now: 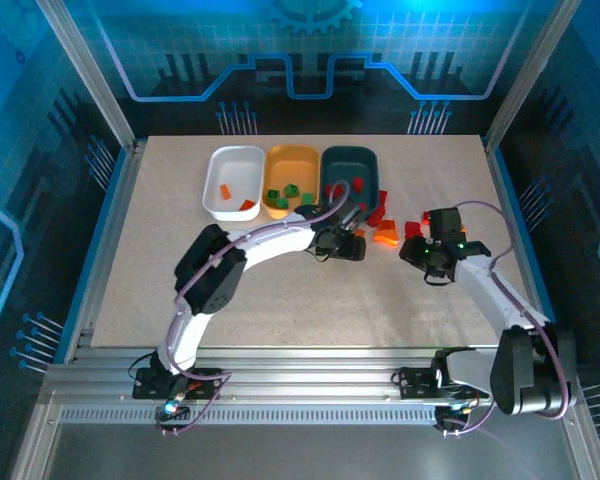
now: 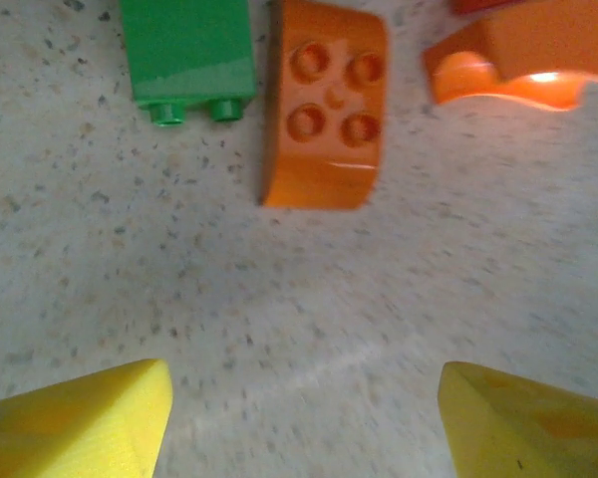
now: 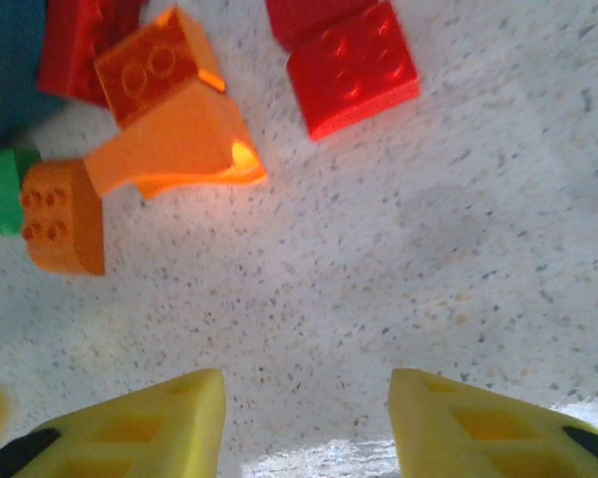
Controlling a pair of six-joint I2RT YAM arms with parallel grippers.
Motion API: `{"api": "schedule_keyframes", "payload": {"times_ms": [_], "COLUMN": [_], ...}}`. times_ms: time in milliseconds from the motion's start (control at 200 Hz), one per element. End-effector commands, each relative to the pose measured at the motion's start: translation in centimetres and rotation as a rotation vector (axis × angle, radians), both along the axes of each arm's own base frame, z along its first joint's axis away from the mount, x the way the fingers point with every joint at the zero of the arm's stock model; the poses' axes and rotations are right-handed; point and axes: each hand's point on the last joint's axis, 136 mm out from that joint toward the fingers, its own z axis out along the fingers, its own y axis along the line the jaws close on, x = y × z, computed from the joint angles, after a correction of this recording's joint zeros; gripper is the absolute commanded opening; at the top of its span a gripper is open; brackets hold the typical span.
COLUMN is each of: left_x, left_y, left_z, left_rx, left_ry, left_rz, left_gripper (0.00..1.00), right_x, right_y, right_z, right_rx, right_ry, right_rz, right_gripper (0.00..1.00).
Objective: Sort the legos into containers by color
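— How far along?
— Partway. Some bricks [image 1: 292, 189] sit in the trays [image 1: 292, 152]; loose bricks [image 1: 385, 236] lie on the bench [image 1: 280, 290] beside the teal tray [image 1: 350, 152]. My left end effector [image 2: 299, 418] and right end effector [image 3: 304, 418] are spread, empty.

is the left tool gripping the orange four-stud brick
No, the left tool is open over the table, and the orange four-stud brick lies ahead of it, untouched.

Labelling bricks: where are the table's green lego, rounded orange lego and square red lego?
green lego [image 2: 189, 45], left wrist view, smooth face.
rounded orange lego [image 2: 329, 110], left wrist view, studded face.
square red lego [image 3: 354, 70], right wrist view, studded top.
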Motion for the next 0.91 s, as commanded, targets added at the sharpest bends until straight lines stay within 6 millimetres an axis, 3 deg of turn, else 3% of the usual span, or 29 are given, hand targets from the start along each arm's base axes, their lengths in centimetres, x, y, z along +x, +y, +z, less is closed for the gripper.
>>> {"api": "schedule_keyframes", "payload": {"times_ms": [0,260,400,680,900], "left_x": [0.4,2.6,3.5,4.2,3.9], "left_y": [-0.7,-2.0,-2.7,-2.1,-2.2], "left_z": [0.0,-2.0,-2.5,-3.6,-4.4], "left_rx": [0.09,0.159,0.192,0.328,0.331], "left_ry": [-0.039,-0.096,-0.126,-0.137,-0.126], "left_rz": [-0.041,-0.028,-0.029,-0.021,-0.029], "left_gripper": [0.73,0.71,0.65,0.63,0.41], "right_x": [-0.6,-1.5,-1.7,-1.5,-1.8], "right_y": [0.7,0.7,0.7,0.7,0.6], "right_z": [-0.3,-1.4,-1.6,-0.8,-0.8], "right_rx": [0.102,0.159,0.185,0.233,0.229], "right_ry": [-0.02,-0.014,-0.026,-0.054,-0.057], "right_rz": [0.004,0.023,0.023,0.037,0.037], "right_gripper": [0.52,0.53,0.53,0.53,0.53]}}
